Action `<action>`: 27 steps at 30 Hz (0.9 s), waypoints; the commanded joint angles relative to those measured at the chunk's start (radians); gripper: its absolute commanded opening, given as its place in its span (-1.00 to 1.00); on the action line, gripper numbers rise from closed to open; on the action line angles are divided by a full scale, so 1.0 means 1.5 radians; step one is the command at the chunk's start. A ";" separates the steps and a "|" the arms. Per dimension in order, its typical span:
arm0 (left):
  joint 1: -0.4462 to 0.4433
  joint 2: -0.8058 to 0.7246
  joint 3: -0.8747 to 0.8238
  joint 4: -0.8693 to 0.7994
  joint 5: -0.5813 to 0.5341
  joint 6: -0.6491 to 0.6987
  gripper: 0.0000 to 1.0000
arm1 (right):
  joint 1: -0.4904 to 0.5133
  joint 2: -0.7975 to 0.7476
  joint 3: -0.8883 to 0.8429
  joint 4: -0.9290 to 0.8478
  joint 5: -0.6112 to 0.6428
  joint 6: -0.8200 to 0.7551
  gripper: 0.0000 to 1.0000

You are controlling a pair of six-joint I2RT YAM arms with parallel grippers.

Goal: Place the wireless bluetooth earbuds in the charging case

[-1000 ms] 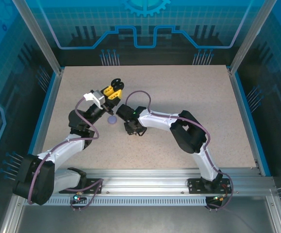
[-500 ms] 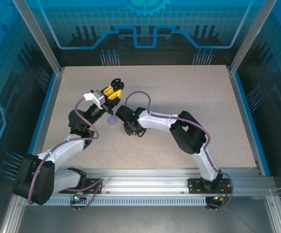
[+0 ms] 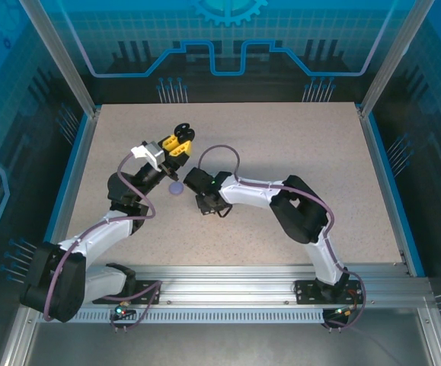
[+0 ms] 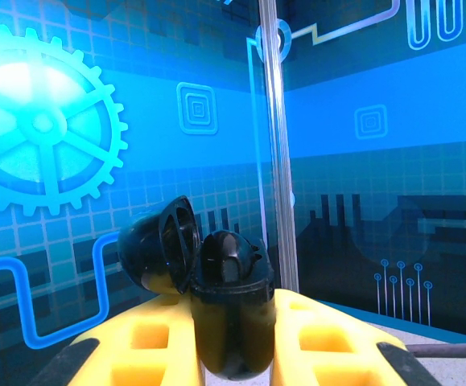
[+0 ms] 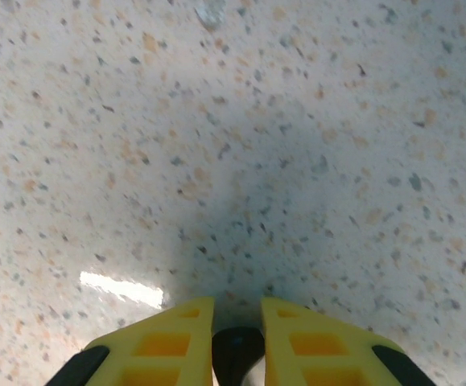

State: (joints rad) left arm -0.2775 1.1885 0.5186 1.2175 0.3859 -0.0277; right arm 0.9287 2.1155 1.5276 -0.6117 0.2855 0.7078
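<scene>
Here the left gripper (image 3: 177, 142) is raised above the table (image 3: 296, 145) and tilted toward the back wall. Its yellow fingers (image 4: 156, 338) are clamped on either side of a black case (image 4: 231, 318), whose lid (image 4: 158, 248) is flipped open to the left. A rounded black shape sits in the top of the case, but what it is cannot be told. Just to the right, the right gripper (image 5: 237, 318) points down at the table, its fingers nearly together and pinching a small black earbud (image 5: 237, 354). A purple round piece (image 3: 176, 188) lies on the table between the two arms.
</scene>
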 commanded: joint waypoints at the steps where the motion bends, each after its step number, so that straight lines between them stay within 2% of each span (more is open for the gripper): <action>1: 0.003 0.003 0.000 0.030 0.008 -0.015 -1.00 | -0.002 -0.058 -0.023 0.005 0.005 0.011 -0.63; 15: 0.002 0.037 0.019 0.060 0.014 -0.026 -1.00 | -0.063 -0.287 -0.103 0.078 0.019 -0.032 -0.63; 27: 0.001 0.094 0.022 0.121 0.029 -0.041 -1.00 | -0.113 -0.466 -0.076 0.124 0.034 -0.116 -0.62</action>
State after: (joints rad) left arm -0.2779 1.3094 0.5190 1.3285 0.3992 -0.0704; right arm 0.7742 1.4651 1.3861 -0.4683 0.3153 0.5888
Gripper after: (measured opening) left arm 0.213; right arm 0.189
